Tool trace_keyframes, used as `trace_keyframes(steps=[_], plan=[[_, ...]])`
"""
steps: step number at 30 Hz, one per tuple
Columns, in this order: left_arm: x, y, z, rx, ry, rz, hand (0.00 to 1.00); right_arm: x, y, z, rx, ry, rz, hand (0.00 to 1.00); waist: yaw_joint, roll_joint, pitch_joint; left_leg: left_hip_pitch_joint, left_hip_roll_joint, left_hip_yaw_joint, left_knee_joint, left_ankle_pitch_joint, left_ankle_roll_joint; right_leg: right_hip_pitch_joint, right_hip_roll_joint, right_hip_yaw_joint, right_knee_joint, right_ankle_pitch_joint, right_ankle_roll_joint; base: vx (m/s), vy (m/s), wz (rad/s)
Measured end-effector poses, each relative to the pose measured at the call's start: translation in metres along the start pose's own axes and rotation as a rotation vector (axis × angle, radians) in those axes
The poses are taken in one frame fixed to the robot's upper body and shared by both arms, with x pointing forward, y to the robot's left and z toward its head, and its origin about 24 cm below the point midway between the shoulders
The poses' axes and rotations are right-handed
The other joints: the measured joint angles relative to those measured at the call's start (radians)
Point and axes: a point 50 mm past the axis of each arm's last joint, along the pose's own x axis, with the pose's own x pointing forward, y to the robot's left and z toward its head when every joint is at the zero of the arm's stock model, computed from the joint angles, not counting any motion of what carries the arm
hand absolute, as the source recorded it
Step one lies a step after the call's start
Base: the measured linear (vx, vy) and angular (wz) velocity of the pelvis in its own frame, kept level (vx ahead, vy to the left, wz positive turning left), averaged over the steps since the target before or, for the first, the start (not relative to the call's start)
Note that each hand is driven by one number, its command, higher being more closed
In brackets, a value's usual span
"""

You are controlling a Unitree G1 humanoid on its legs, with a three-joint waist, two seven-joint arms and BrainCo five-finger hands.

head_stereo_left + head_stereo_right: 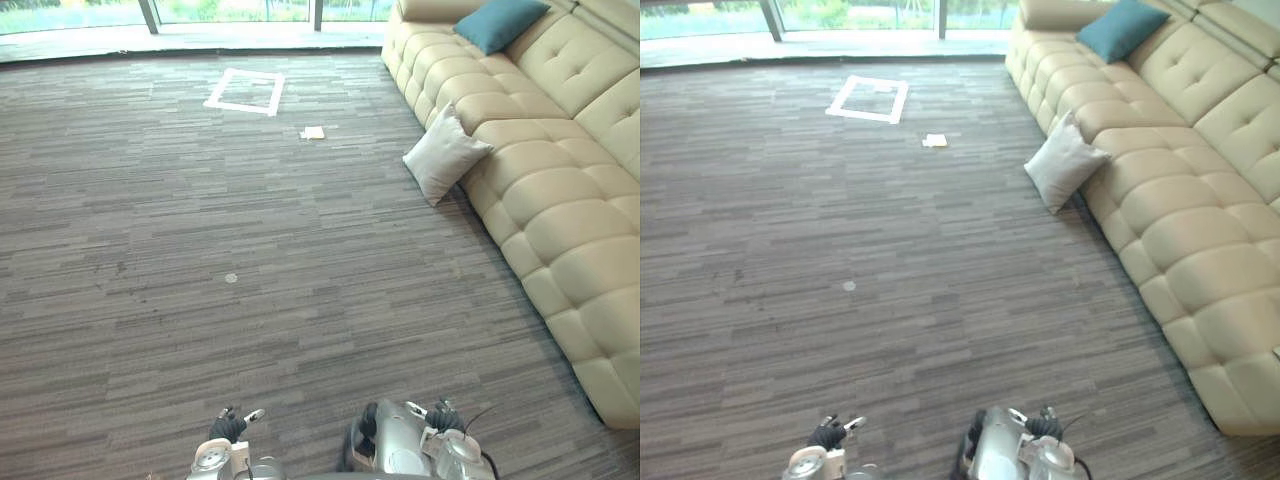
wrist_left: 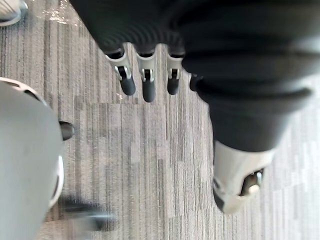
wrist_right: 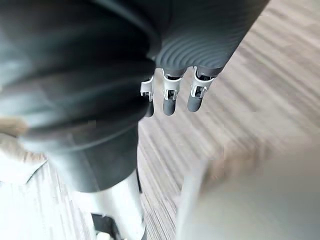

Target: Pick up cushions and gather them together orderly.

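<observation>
Left hand (image 2: 148,86), right hand (image 3: 169,101) slack, empty | teal cushion (image 1: 498,22) on sofa (image 1: 560,230) | white cushion (image 1: 443,155) against sofa

There are 2 cushions, 1 pale grey cushion (image 1: 443,153) and 1 teal cushion (image 1: 499,22), and 1 cream sofa (image 1: 560,205). The floor (image 1: 150,220) carries 1 white tape square (image 1: 238,108), 1 small white scrap (image 1: 314,132) and 1 pale round spot (image 1: 231,278). 2 hands show: the left hand (image 2: 148,85) and the right hand (image 3: 169,100).

Dark ribbed covers, silver dark-tipped fingers, left robot hand (image 2: 145,82), right robot hand (image 3: 169,97)
</observation>
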Motion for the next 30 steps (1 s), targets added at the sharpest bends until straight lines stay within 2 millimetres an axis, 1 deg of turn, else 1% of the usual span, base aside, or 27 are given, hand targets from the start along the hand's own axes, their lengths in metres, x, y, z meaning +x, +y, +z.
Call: trace_keyframes(steps=[1, 3, 4, 5, 6, 7, 8, 9, 10, 11, 12, 13, 15, 16, 17, 18, 19, 20, 21, 22, 23, 24, 25, 27, 28, 29, 30], plan=[[0.000, -0.012, -0.003, -0.006, 0.015, -0.026, 0.00, 0.002, -0.015, 0.005, -0.015, -0.009, -0.034, 0.00, -0.005, 0.076, 0.004, 0.043, 0.051, -0.003, 0.004, 0.014, -0.048, -0.028, 0.022, 0.016, 0.150, 0.018, -0.086, 0.98, -0.179, -0.04], [-0.001, -0.021, -0.002, -0.007, 0.015, -0.052, 0.00, 0.002, -0.018, 0.004, 0.017, -0.006, -0.053, 0.00, -0.022, 0.086, 0.001, 0.025, 0.071, -0.036, 0.162, 0.145, -0.111, -0.062, 0.013, 0.059, 0.371, -0.185, -0.061, 0.77, -0.223, -0.35], [-0.001, -0.023, -0.003, -0.008, 0.015, -0.056, 0.00, 0.002, -0.019, 0.003, 0.020, -0.005, -0.055, 0.00, -0.023, 0.090, -0.001, 0.002, 0.085, -0.050, 0.232, 0.170, -0.125, -0.052, 0.020, 0.060, 0.384, -0.210, -0.058, 0.62, -0.184, -0.42], [0.000, -0.026, 0.002, -0.012, 0.002, -0.062, 0.00, 0.001, -0.018, 0.001, 0.007, 0.009, -0.045, 0.00, -0.023, 0.111, 0.002, -0.150, 0.155, -0.110, 0.587, 0.285, -0.179, 0.018, 0.064, 0.071, 0.360, -0.272, -0.027, 0.57, -0.110, -0.31], [-0.001, -0.027, 0.003, -0.022, -0.001, -0.064, 0.00, 0.001, -0.018, 0.000, 0.009, 0.012, -0.047, 0.00, -0.023, 0.113, 0.004, -0.208, 0.185, -0.104, 0.710, 0.262, -0.185, 0.048, 0.080, 0.074, 0.344, -0.282, -0.029, 0.67, -0.103, -0.31], [0.000, -0.025, 0.010, -0.056, -0.030, -0.053, 0.00, 0.000, -0.017, -0.004, 0.016, 0.024, -0.046, 0.00, -0.019, 0.106, 0.009, -0.311, 0.245, -0.074, 0.897, 0.186, -0.166, 0.131, 0.105, 0.077, 0.303, -0.298, -0.045, 0.65, -0.077, -0.13], [0.000, -0.023, 0.016, -0.078, -0.054, -0.044, 0.00, -0.002, -0.014, -0.007, 0.038, 0.030, -0.040, 0.00, -0.010, 0.092, 0.010, -0.390, 0.273, -0.034, 0.947, 0.117, -0.116, 0.220, 0.117, 0.086, 0.252, -0.320, -0.050, 0.62, -0.072, -0.10], [0.001, -0.022, 0.020, -0.087, -0.072, -0.043, 0.00, -0.003, -0.013, -0.009, 0.044, 0.032, -0.039, 0.00, -0.004, 0.081, 0.012, -0.447, 0.276, 0.004, 0.918, 0.075, -0.071, 0.276, 0.121, 0.096, 0.205, -0.325, -0.043, 0.39, -0.039, -0.07], [0.001, -0.022, 0.023, -0.091, -0.088, -0.043, 0.00, -0.003, -0.013, -0.009, 0.046, 0.032, -0.037, 0.00, 0.000, 0.078, 0.011, -0.483, 0.275, 0.029, 0.880, 0.055, -0.053, 0.311, 0.121, 0.100, 0.178, -0.326, -0.036, 0.44, -0.019, -0.18], [0.000, -0.022, 0.027, -0.099, -0.110, -0.043, 0.00, -0.003, -0.013, -0.010, 0.048, 0.035, -0.039, 0.00, 0.006, 0.069, 0.012, -0.541, 0.264, 0.072, 0.764, 0.033, -0.023, 0.360, 0.121, 0.115, 0.134, -0.326, -0.017, 0.47, 0.032, -0.42], [0.000, -0.022, 0.029, -0.113, -0.122, -0.042, 0.00, -0.002, -0.011, -0.005, 0.051, 0.019, -0.037, 0.00, 0.016, 0.076, 0.012, -0.604, 0.237, 0.091, 0.599, 0.032, -0.010, 0.406, 0.116, 0.143, 0.107, -0.332, 0.006, 0.58, 0.057, -0.52], [0.000, -0.022, 0.030, -0.122, -0.126, -0.040, 0.00, -0.002, -0.010, -0.005, 0.053, 0.020, -0.036, 0.00, 0.022, 0.077, 0.013, -0.620, 0.219, 0.088, 0.520, 0.038, -0.011, 0.421, 0.111, 0.153, 0.102, -0.336, 0.017, 0.52, 0.128, -0.72], [0.000, -0.019, 0.030, -0.144, -0.129, -0.025, 0.00, -0.003, -0.005, -0.007, 0.056, 0.025, -0.028, 0.00, 0.052, 0.080, 0.012, -0.651, 0.122, -0.016, 0.150, 0.138, -0.040, 0.483, 0.089, 0.226, 0.093, -0.382, 0.073, 0.53, 0.201, -0.86], [0.000, -0.019, 0.028, -0.147, -0.127, -0.022, 0.00, -0.003, -0.005, -0.008, 0.055, 0.031, -0.028, 0.00, 0.059, 0.082, 0.011, -0.657, 0.115, -0.041, 0.105, 0.171, -0.049, 0.499, 0.089, 0.247, 0.090, -0.396, 0.085, 0.57, 0.287, -1.09], [-0.001, -0.014, 0.021, -0.150, -0.106, -0.006, 0.00, -0.004, 0.000, -0.012, 0.047, 0.047, -0.017, 0.00, 0.077, 0.070, 0.003, -0.649, 0.103, -0.070, 0.130, 0.269, -0.028, 0.526, 0.073, 0.292, 0.090, -0.424, 0.114, 0.48, 0.268, -0.86], [-0.001, -0.010, 0.018, -0.150, -0.097, 0.006, 0.00, -0.004, 0.002, -0.014, 0.050, 0.053, -0.012, 0.00, 0.081, 0.065, -0.007, -0.650, 0.092, -0.068, 0.148, 0.281, -0.017, 0.533, 0.062, 0.306, 0.088, -0.433, 0.122, 0.65, 0.325, -0.96], [-0.001, -0.001, 0.018, -0.160, -0.096, 0.031, 0.00, -0.007, 0.009, -0.020, 0.068, 0.073, -0.002, 0.00, 0.085, 0.034, -0.028, -0.663, 0.070, -0.059, 0.230, 0.236, 0.036, 0.535, 0.027, 0.337, 0.130, -0.438, 0.146, 0.66, 0.315, -0.62], [0.000, 0.000, 0.018, -0.154, -0.096, 0.034, 0.00, -0.008, 0.010, -0.024, 0.080, 0.080, -0.002, 0.00, 0.084, 0.013, -0.036, -0.653, 0.057, -0.035, 0.285, 0.178, 0.057, 0.500, -0.015, 0.346, 0.239, -0.421, 0.177, 0.66, 0.317, -0.53], [0.000, 0.002, 0.018, -0.149, -0.093, 0.035, 0.00, -0.008, 0.011, -0.024, 0.080, 0.081, -0.001, 0.00, 0.084, 0.009, -0.039, -0.644, 0.052, -0.027, 0.300, 0.159, 0.062, 0.483, -0.028, 0.349, 0.298, -0.410, 0.192, 0.61, 0.333, -0.34], [0.001, 0.004, 0.016, -0.135, -0.082, 0.040, 0.00, -0.008, 0.013, -0.023, 0.084, 0.077, 0.004, 0.00, 0.081, -0.006, -0.037, -0.595, 0.037, 0.004, 0.320, 0.100, 0.077, 0.406, -0.079, 0.351, 0.513, -0.350, 0.205, 0.69, 0.333, -0.28], [0.001, 0.006, 0.015, -0.124, -0.069, 0.045, 0.00, -0.008, 0.015, -0.022, 0.085, 0.072, 0.011, 0.00, 0.076, -0.007, -0.033, -0.526, 0.018, 0.018, 0.315, 0.052, 0.082, 0.327, -0.136, 0.338, 0.727, -0.304, 0.203, 0.69, 0.285, -0.29], [0.000, 0.006, 0.010, -0.113, -0.044, 0.044, 0.00, -0.008, 0.014, -0.016, 0.078, 0.044, 0.016, 0.00, 0.061, -0.003, -0.028, -0.449, 0.016, 0.025, 0.302, 0.010, 0.084, 0.280, -0.161, 0.296, 0.852, -0.311, 0.191, 0.67, 0.210, -0.22], [0.000, 0.006, 0.008, -0.111, -0.035, 0.043, 0.00, -0.008, 0.014, -0.015, 0.075, 0.037, 0.017, 0.00, 0.058, -0.003, -0.029, -0.415, 0.016, 0.035, 0.286, 0.002, 0.085, 0.261, -0.166, 0.278, 0.875, -0.314, 0.189, 0.51, 0.122, -0.28], [0.000, 0.005, 0.002, -0.087, -0.013, 0.034, 0.00, -0.006, 0.014, -0.010, 0.050, 0.017, 0.023, 0.00, 0.055, 0.006, -0.029, -0.311, 0.014, 0.069, 0.192, 0.001, 0.075, 0.182, -0.173, 0.189, 0.860, -0.347, 0.156, 0.42, 0.106, -0.31], [0.000, 0.003, 0.001, -0.068, -0.005, 0.023, 0.00, -0.005, 0.013, -0.007, 0.037, 0.006, 0.022, 0.00, 0.051, 0.012, -0.030, -0.263, 0.015, 0.083, 0.140, 0.006, 0.066, 0.142, -0.173, 0.121, 0.799, -0.362, 0.143, 0.51, 0.089, -0.40], [0.000, -0.002, 0.003, -0.051, -0.010, 0.005, 0.00, -0.003, 0.011, 0.001, 0.022, -0.014, 0.020, 0.00, 0.048, 0.026, -0.025, -0.196, 0.016, 0.112, 0.071, 0.011, 0.058, 0.075, -0.159, -0.006, 0.639, -0.368, 0.120, 0.53, 0.071, -0.41], [0.000, -0.003, 0.003, -0.045, -0.010, 0.000, 0.00, -0.002, 0.010, 0.003, 0.021, -0.019, 0.021, 0.00, 0.046, 0.029, -0.023, -0.186, 0.018, 0.119, 0.057, 0.013, 0.055, 0.059, -0.151, -0.033, 0.594, -0.362, 0.108, 0.65, 0.051, -0.45]])
